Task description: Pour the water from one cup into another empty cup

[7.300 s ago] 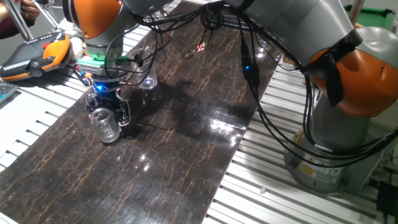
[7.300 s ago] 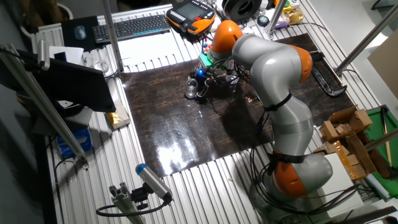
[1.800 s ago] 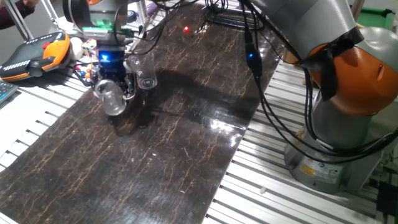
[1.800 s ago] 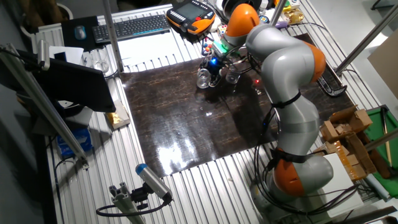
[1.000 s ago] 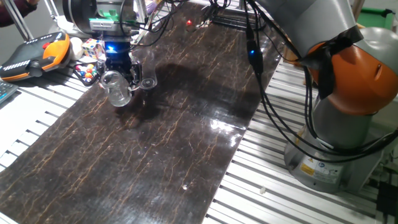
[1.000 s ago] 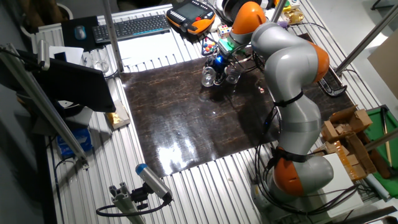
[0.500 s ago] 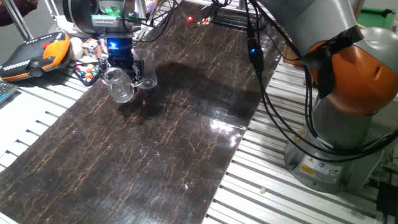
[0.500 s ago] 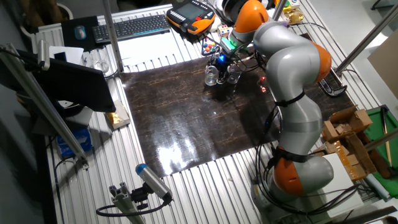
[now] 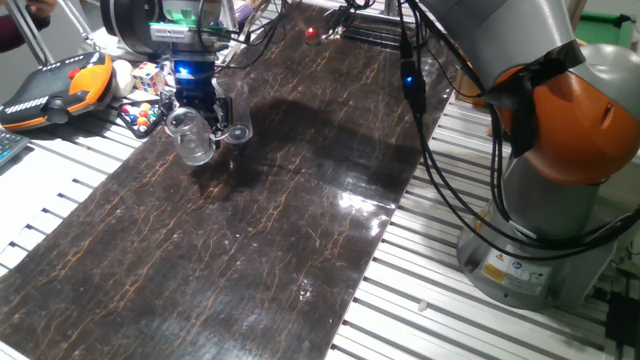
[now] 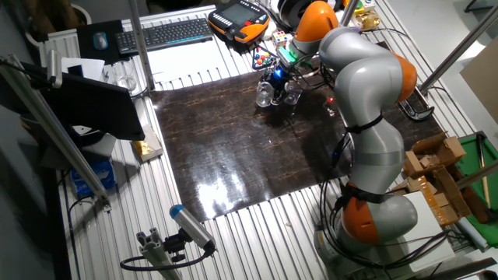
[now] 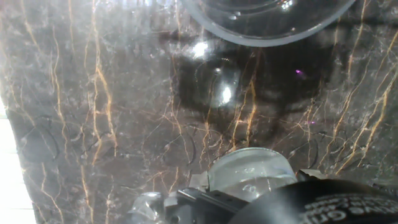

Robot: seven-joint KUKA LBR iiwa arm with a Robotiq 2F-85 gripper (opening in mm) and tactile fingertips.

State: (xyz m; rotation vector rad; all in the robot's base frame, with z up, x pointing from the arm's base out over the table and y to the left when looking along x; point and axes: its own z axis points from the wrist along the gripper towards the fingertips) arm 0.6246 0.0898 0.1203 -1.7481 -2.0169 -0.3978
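Glass tumbler [image 9: 192, 137] gripped in tool [image 9: 199, 112], lifted beside taller cup [image 9: 233, 112].

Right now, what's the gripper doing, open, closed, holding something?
Gripper: closed on the short glass tumbler, held above the dark mat beside the taller clear cup.

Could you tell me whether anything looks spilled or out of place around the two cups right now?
Nothing stands out: the gripper holds the short glass above the dark mat, beside the taller cup. No spill shows.
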